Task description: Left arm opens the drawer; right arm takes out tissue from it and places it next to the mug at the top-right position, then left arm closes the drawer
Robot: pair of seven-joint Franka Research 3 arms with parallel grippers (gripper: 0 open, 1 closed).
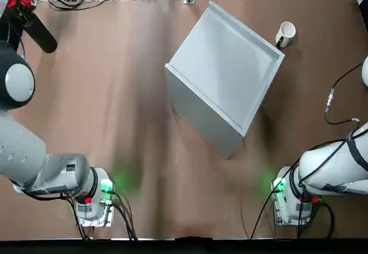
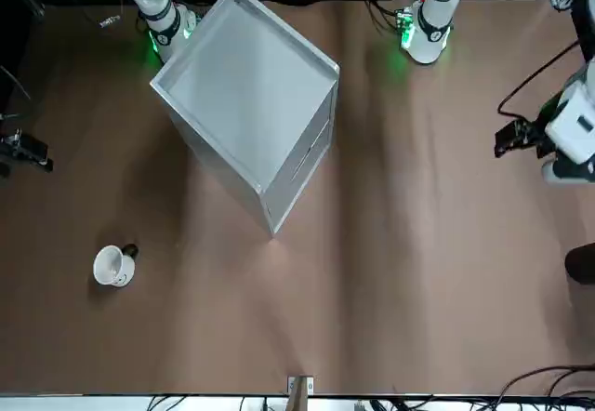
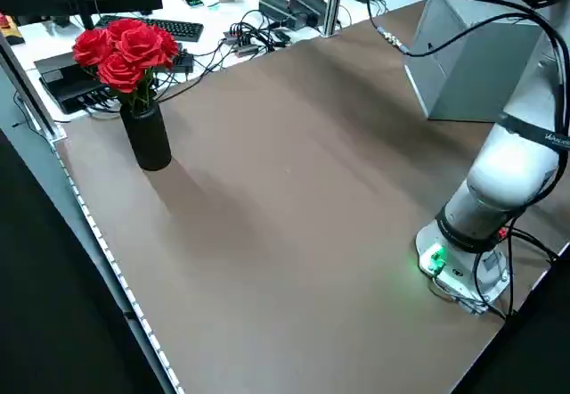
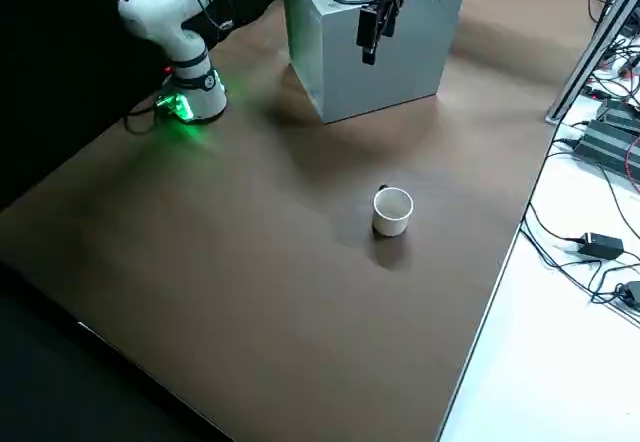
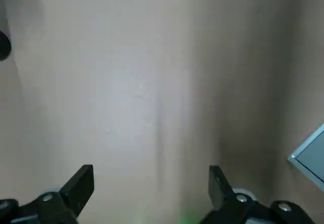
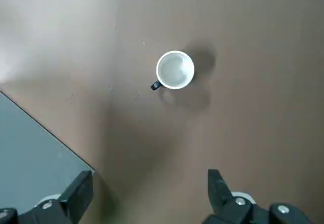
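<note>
The grey cabinet [image 1: 224, 70] stands turned at an angle mid-table. Its drawer [image 2: 311, 148] is shut, the front panel flush with the side facing away from the bases. The tissue is hidden. The white mug [image 1: 286, 33] stands upright at the far right, apart from the cabinet. My right gripper [image 6: 149, 186] hangs open and empty high above the table, with the mug [image 6: 174, 70] and a cabinet corner [image 6: 30, 153] below it. Over bare table on the left side, my left gripper [image 5: 149, 183] is open and empty, well short of the cabinet [image 5: 310, 155].
A black vase of red roses [image 3: 134, 73] stands at the table's far left corner. Cables, a keyboard and other gear [image 3: 267, 11] lie on the white bench beyond the far edge. The arm bases [image 1: 98, 193] glow green at the near edge.
</note>
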